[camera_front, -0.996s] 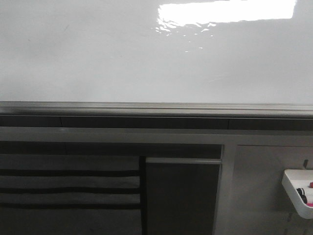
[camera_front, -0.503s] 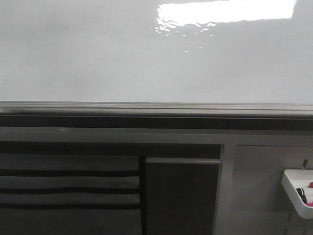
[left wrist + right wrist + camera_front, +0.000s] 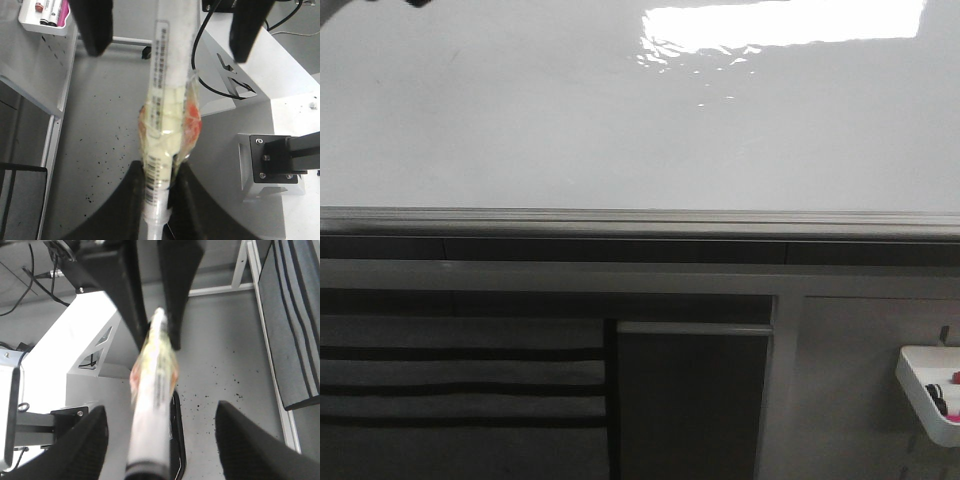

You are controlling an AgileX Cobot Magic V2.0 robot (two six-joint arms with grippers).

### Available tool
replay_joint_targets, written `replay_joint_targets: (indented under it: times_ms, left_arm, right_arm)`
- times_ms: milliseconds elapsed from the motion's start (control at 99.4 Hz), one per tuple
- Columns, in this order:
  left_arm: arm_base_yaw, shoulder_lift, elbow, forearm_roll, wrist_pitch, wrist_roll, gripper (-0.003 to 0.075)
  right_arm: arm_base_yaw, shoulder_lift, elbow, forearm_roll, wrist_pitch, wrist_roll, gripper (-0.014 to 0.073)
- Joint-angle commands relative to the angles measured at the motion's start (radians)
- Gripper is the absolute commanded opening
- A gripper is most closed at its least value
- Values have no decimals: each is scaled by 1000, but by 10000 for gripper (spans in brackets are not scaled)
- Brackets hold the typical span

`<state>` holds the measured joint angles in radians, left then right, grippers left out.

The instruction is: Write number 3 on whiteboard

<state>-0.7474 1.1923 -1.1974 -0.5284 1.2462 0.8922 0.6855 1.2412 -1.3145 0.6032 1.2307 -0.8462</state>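
White marker [image 3: 167,100] being passed between pincers: clamped in left pincer [image 3: 156,200], right pincer [image 3: 160,440] gaping around it; aligning before writing on whiteboard [image 3: 620,130].

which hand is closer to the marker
Left. The left hand is shut on the marker; the right hand is open, straddling its far end without touching.

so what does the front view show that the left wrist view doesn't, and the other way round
Front only: the whiteboard with no 3 on it, its grey rail and the cabinet panels below.
Left wrist only: the left gripper shut on a tape-wrapped marker, the right gripper open around its far end, and the speckled floor.
Both: what looks like the same white tray holding markers.
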Motion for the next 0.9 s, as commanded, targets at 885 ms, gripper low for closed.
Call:
replay_joint_targets:
  times_ms: [885]
  left_arm:
    - [-7,-17,-20,-37,-32,-1,-18]
  right_arm:
    - [18,66,-126,13,72,36,245]
